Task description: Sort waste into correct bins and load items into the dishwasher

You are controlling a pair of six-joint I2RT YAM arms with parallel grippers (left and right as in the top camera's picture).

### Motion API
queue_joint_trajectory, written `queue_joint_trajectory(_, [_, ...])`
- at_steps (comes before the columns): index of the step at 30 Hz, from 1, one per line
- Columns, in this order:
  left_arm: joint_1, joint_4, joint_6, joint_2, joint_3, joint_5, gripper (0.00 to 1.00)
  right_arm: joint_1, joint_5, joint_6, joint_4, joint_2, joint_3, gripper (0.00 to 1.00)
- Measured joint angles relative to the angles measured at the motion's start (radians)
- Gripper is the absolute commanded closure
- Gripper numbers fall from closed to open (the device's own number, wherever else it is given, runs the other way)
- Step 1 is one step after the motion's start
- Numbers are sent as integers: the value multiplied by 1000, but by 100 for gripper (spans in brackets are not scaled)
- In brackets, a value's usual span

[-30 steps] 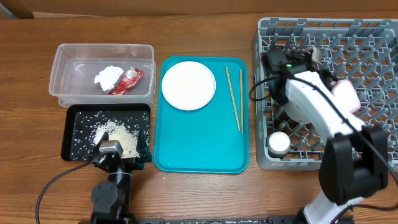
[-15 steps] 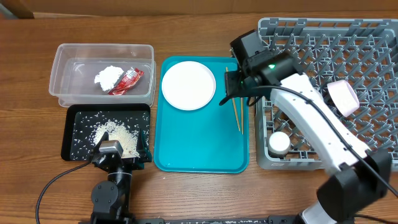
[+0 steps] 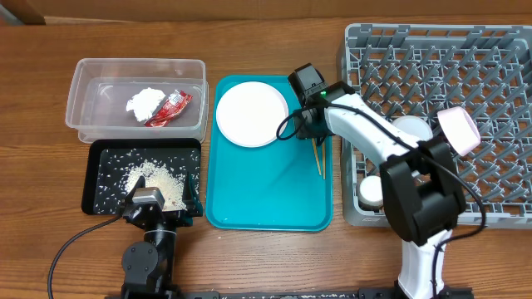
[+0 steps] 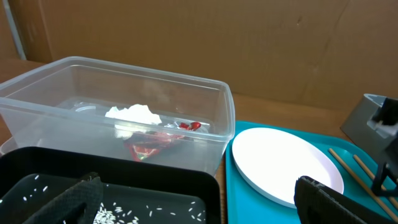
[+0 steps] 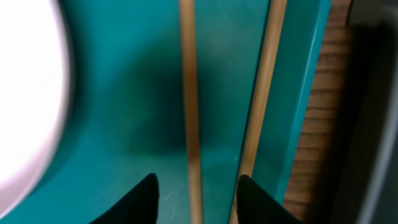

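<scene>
My right gripper (image 3: 309, 134) is open low over the teal tray (image 3: 266, 199). In the right wrist view its fingertips (image 5: 196, 196) straddle one of the two wooden chopsticks (image 5: 189, 93); the other chopstick (image 5: 264, 81) lies just outside. The large white plate (image 3: 251, 114) lies to the left of the chopsticks (image 3: 318, 154). The clear tub (image 3: 83, 79) holds the white tissue (image 3: 145, 101) and the red wrapper (image 3: 169, 108). The black tray (image 3: 93, 178) holds rice (image 3: 158, 178). My left gripper (image 3: 158, 206) is open and empty at the black tray's near edge.
The grey dish rack (image 3: 499, 50) at the right holds a small cup (image 3: 372, 191), a white dish (image 3: 411, 129) and a pale dish on edge (image 3: 459, 130). The rack wall stands right next to the chopsticks. The left wrist view shows the tub (image 4: 211, 118) and plate (image 4: 286, 162).
My right arm has swung left out of the dish rack and come down over the chopsticks on the teal tray. The left arm has not moved.
</scene>
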Motion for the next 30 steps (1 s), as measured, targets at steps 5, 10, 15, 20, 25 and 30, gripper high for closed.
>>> queue_joint_trajectory(5, [0, 0, 0, 0, 0, 0, 0, -3, -27, -1, -5, 34, -18, 94])
queue_joint_trajectory(10, [0, 0, 0, 0, 0, 0, 0, -3, -49, 8, -49, 32, -18, 96])
queue_joint_trajectory(15, [0, 0, 0, 0, 0, 0, 0, -3, -63, 14, -126, 10, -17, 96])
queue_joint_trajectory(20, [0, 0, 0, 0, 0, 0, 0, -4, -71, 14, -111, -134, -18, 96])
queue_joint_trajectory(25, [0, 0, 0, 0, 0, 0, 0, -43, -3, 14, -100, -370, -9, 96])
queue_joint_trajectory(30, [0, 0, 0, 0, 0, 0, 0, -167, 79, -32, -69, -403, 5, 96])
